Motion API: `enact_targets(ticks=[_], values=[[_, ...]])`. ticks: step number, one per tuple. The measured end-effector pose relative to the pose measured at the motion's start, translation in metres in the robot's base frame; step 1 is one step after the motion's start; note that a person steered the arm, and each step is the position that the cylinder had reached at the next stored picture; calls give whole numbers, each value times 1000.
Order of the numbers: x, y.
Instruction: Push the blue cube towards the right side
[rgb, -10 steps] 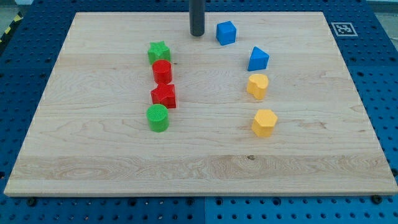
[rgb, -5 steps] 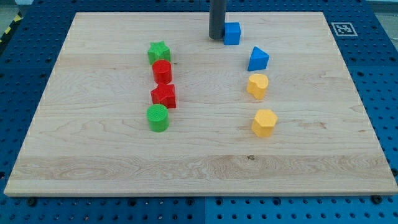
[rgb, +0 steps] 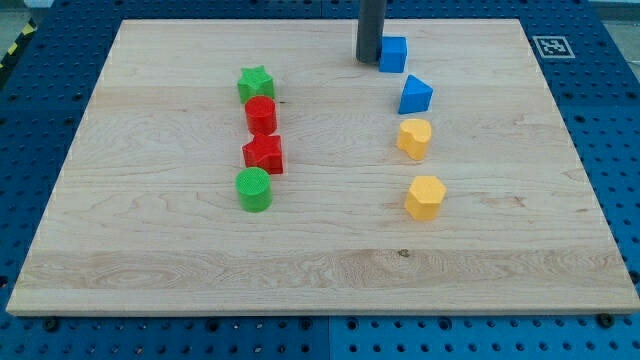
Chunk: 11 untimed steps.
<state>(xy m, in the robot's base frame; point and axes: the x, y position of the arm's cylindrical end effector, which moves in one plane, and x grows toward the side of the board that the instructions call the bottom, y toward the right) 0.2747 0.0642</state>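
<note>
Your rod carries no pincer, so no pincer state applies. My tip (rgb: 370, 60) sits at upper centre of the frame, touching the left face of the blue cube (rgb: 393, 54). Just below the cube lies a blue wedge-shaped block (rgb: 415, 95), near but apart, on the wooden board (rgb: 150, 250).

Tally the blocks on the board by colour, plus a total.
Blue: 2, the blue cube with my tip against its view-left side, and the blue wedge-like block.
Green: 2, the green star and the green cylinder.
Red: 2, the red cylinder and the red star.
Yellow: 2, the upper yellow block and the lower yellow block.
Total: 8.
</note>
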Motion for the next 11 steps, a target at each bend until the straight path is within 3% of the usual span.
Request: enact_targets(ticks=[11], values=[[7,16]])
